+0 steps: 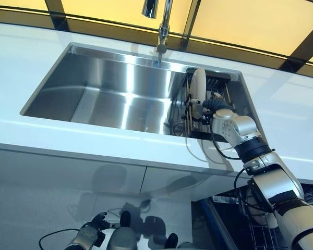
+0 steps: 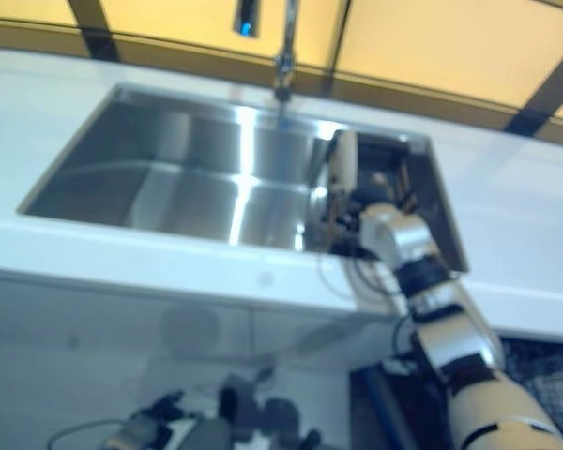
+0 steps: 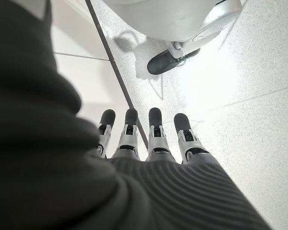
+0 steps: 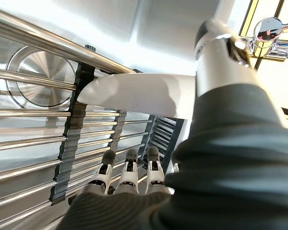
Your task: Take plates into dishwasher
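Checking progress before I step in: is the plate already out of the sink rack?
No, the plate stands upright in the rack at the sink's right end.

right robot hand (image 4: 129, 179) outstretched, left robot hand (image 3: 151, 139) lowered

— What finish do I have on the sink (image 1: 115, 94)?
— Brushed steel, sheeny. The rack (image 4: 43, 143) is bright metal bars; the plate (image 4: 134, 93) looks smooth, glossy white. My counter (image 1: 281, 109) is glossy white; the floor (image 3: 259, 105) is speckled.
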Available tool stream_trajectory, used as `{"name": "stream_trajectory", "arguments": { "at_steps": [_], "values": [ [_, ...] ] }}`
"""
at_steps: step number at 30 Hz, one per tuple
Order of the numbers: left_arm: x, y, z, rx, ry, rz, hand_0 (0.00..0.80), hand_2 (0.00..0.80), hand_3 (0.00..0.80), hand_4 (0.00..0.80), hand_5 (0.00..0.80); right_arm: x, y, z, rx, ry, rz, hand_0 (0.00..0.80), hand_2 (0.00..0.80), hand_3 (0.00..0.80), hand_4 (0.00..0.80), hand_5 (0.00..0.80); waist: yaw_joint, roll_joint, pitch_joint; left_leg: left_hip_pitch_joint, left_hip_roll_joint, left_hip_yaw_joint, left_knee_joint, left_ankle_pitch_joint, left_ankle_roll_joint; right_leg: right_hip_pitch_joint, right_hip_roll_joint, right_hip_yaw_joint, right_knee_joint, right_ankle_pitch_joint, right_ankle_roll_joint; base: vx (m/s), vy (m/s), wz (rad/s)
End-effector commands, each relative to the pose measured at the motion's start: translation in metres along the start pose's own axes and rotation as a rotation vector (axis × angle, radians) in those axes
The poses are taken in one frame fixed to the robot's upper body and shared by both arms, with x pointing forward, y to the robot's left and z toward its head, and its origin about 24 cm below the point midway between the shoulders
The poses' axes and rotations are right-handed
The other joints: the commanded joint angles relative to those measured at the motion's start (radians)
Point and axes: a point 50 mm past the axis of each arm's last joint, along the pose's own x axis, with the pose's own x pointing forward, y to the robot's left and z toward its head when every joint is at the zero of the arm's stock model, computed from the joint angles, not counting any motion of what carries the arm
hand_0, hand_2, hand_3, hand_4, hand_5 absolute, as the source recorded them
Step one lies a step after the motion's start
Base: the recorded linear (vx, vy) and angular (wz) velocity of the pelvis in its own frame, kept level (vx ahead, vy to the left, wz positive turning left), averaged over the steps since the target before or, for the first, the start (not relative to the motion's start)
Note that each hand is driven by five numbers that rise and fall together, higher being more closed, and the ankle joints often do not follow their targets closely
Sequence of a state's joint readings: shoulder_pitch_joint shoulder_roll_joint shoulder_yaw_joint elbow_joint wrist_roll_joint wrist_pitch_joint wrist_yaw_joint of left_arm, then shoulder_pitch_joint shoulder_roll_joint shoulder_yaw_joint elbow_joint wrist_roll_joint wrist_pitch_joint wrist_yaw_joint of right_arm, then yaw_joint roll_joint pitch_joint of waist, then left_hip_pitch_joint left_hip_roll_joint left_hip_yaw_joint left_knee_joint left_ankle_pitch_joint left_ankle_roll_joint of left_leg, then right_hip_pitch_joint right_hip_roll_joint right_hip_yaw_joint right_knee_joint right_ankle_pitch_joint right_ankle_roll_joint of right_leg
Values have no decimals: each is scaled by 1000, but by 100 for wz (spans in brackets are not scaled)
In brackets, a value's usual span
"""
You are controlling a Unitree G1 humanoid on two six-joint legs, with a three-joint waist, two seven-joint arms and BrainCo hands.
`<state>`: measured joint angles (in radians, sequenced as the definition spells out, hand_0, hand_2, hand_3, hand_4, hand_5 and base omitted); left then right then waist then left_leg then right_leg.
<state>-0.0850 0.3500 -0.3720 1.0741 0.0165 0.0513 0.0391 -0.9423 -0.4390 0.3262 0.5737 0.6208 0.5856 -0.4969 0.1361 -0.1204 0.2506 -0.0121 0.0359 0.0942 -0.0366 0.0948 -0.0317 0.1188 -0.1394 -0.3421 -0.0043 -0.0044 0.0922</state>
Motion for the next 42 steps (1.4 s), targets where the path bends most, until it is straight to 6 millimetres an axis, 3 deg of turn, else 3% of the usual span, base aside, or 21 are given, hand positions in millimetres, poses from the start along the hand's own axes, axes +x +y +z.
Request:
{"name": "stream_trajectory", "arguments": {
  "at_steps": [1, 18, 20, 21, 23, 28, 31, 32, 33, 38, 42],
  "values": [
    [-1, -17, -4, 80, 4, -57, 0, 0, 0, 0, 0, -2, -30, 51, 16, -180, -101, 0, 0, 0, 0, 0, 49, 35, -30, 67, -42, 2, -15, -100, 55, -88, -5, 3, 191, -31, 6, 0, 0, 0],
    [-1, -17, -7, 79, 14, -61, 0, 0, 0, 0, 0, -1, -39, 55, 12, -201, -116, 0, 0, 0, 0, 0, 52, 25, -32, 70, -49, 3, -13, -107, 65, -94, -16, 2, 211, -13, 19, 4, 6, 0],
    [-2, -16, -8, 79, 17, -63, 0, 0, 0, 0, 0, -1, -38, 54, 5, -202, -111, 185, 185, 185, 185, 185, 53, 25, -31, 69, -51, 2, -11, -108, 67, -97, -19, 3, 216, -11, 21, 31, 44, -1],
    [-2, -16, -8, 79, 18, -64, 0, 0, 0, 0, 0, -1, -37, 53, 2, -200, -107, 226, 226, 226, 226, 226, 53, 25, -32, 69, -52, 2, -11, -109, 68, -98, -20, 3, 217, -11, 22, 29, 42, 0],
    [-2, -17, -9, 76, 17, -65, 0, 0, 0, 0, 0, -1, -37, 52, -1, -200, -106, 420, 420, 420, 420, 420, 53, 25, -31, 70, -53, 2, -12, -110, 71, -99, -22, 3, 221, -9, 22, 25, 38, 1],
    [-2, -17, -9, 78, 17, -66, 0, 0, 0, 0, 0, 0, -40, 48, 1, -193, -107, 555, 555, 555, 555, 555, 54, 24, -29, 71, -56, 0, -12, -113, 74, -103, -27, 3, 226, -3, 24, 18, 26, 1],
    [-2, -16, -8, 79, 17, -65, 0, 0, 0, 0, 0, 0, -41, 48, 2, -193, -111, 590, 590, 590, 590, 590, 55, 22, -26, 66, -58, 0, -10, -114, 76, -107, -29, 4, 228, 2, 25, 0, 0, 0],
    [-2, -16, -8, 80, 16, -65, 0, 0, 0, 0, 0, 0, -41, 48, 3, -193, -112, 678, 678, 678, 678, 678, 54, 22, -25, 65, -59, 0, -10, -114, 77, -110, -30, 4, 229, 4, 26, 0, 0, 0],
    [-2, -15, -8, 80, 16, -63, 0, 0, 0, 0, 0, 0, -42, 48, 7, -192, -111, 706, 706, 706, 706, 706, 54, 21, -24, 64, -59, -1, -11, -114, 77, -111, -30, 5, 228, 5, 26, 0, 0, 0],
    [-2, -16, -7, 78, 9, -61, 0, 0, 0, 0, 0, 0, -45, 46, 7, -193, -117, 800, 800, 800, 800, 800, 50, 21, -23, 64, -63, -4, -14, -114, 79, -115, -31, 11, 225, 8, 27, 0, 4, -1],
    [-1, -15, -6, 80, 8, -61, 0, 0, 0, 0, 0, 1, -48, 46, 5, -192, -123, 800, 800, 800, 800, 800, 50, 22, -25, 64, -64, -5, -18, -114, 80, -119, -31, 13, 225, 10, 27, 0, 0, 0]
  ]
}}
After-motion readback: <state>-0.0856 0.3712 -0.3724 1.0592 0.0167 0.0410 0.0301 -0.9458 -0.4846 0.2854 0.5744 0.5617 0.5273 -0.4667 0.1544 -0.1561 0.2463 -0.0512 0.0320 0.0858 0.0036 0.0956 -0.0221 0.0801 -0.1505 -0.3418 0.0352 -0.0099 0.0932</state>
